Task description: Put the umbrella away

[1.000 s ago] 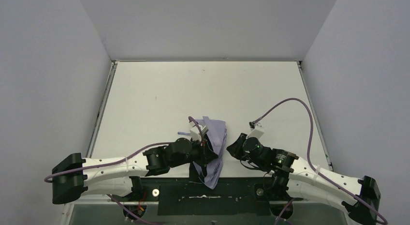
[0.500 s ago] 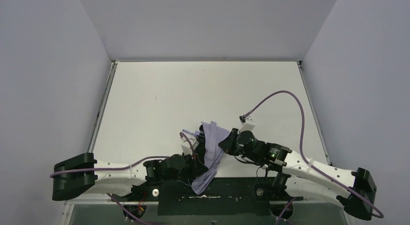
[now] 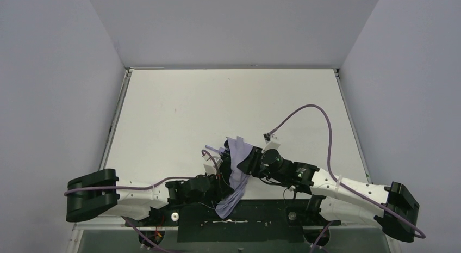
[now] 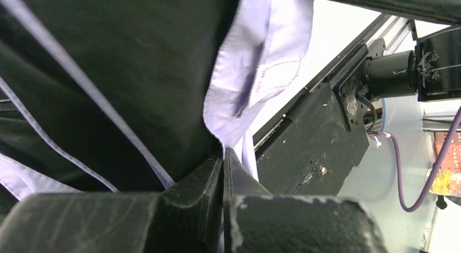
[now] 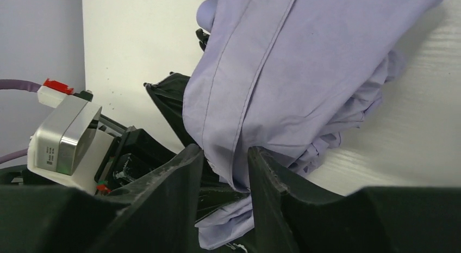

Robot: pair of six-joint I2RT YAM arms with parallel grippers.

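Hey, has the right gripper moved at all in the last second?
Yes. The right gripper has slid left, away from the right edge of the table, and now sits against the umbrella.

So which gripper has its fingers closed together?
The left gripper: its fingers meet, pinching the umbrella. The right gripper has its fingers apart, fabric hanging between them.

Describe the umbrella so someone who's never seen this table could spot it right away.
Look at the near edge of the table, between the left arm and right arm. The umbrella is the crumpled lavender fabric bundle there; the purple cables are thin cords, not cloth.
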